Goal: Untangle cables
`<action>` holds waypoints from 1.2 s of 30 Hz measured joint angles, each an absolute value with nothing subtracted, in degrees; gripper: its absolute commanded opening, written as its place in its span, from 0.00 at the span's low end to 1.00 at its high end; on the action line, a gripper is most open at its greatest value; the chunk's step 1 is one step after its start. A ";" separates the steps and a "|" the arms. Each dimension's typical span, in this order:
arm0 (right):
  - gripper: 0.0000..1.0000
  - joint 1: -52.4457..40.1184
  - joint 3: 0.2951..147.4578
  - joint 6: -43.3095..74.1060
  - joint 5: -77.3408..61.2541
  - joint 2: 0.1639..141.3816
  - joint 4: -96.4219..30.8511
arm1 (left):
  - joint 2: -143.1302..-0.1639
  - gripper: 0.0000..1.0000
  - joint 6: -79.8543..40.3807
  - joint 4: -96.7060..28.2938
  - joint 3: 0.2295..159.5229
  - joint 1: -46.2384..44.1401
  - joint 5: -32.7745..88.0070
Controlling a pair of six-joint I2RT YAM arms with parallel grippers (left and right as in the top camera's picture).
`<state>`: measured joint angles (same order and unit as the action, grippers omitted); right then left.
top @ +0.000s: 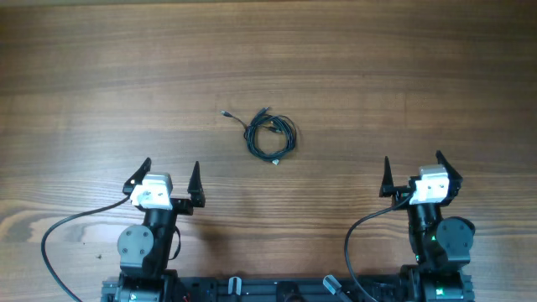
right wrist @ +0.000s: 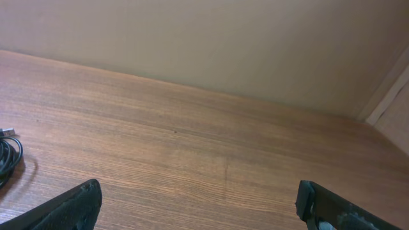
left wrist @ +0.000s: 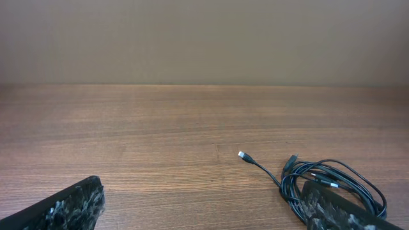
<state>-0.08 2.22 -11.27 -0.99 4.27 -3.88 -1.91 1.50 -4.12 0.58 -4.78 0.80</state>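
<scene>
The cables (top: 270,135) are thin black wires in a small coiled tangle at the middle of the wooden table, with one loose strand ending in a tiny plug (top: 225,112) at the upper left. The tangle also shows in the left wrist view (left wrist: 335,182), partly behind the right finger, and its edge shows at the far left of the right wrist view (right wrist: 7,156). My left gripper (top: 170,181) is open and empty, near the front left, well short of the tangle. My right gripper (top: 413,174) is open and empty, at the front right.
Thicker black arm cables (top: 59,235) loop on the table beside each arm base at the front edge. A beige wall (right wrist: 211,45) rises behind the table's far edge.
</scene>
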 measured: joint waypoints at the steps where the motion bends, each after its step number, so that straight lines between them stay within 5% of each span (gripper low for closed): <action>1: 1.00 -0.08 2.22 -11.27 -0.99 4.27 -3.88 | -1.91 1.00 1.50 -4.12 0.58 -4.78 0.78; 19: 1.00 -0.08 2.22 -11.20 -1.28 4.27 -3.84 | -1.91 1.00 1.50 -4.01 0.58 -4.78 1.98; 25: 1.00 -0.08 2.24 -2.13 -12.93 4.29 -0.84 | -1.85 1.00 -2.63 4.73 0.67 -4.78 11.33; 32: 1.00 -0.08 20.05 4.82 -27.49 16.99 -12.58 | -8.25 1.00 -11.40 -22.20 18.37 -4.78 17.45; 36: 0.99 -0.08 42.44 5.52 -33.10 34.06 -31.77 | -19.49 1.00 -12.14 -36.36 39.33 -4.78 19.46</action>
<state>-0.08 42.44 5.52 -33.10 34.06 -31.77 -19.49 -12.14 -36.36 39.33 -4.78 19.46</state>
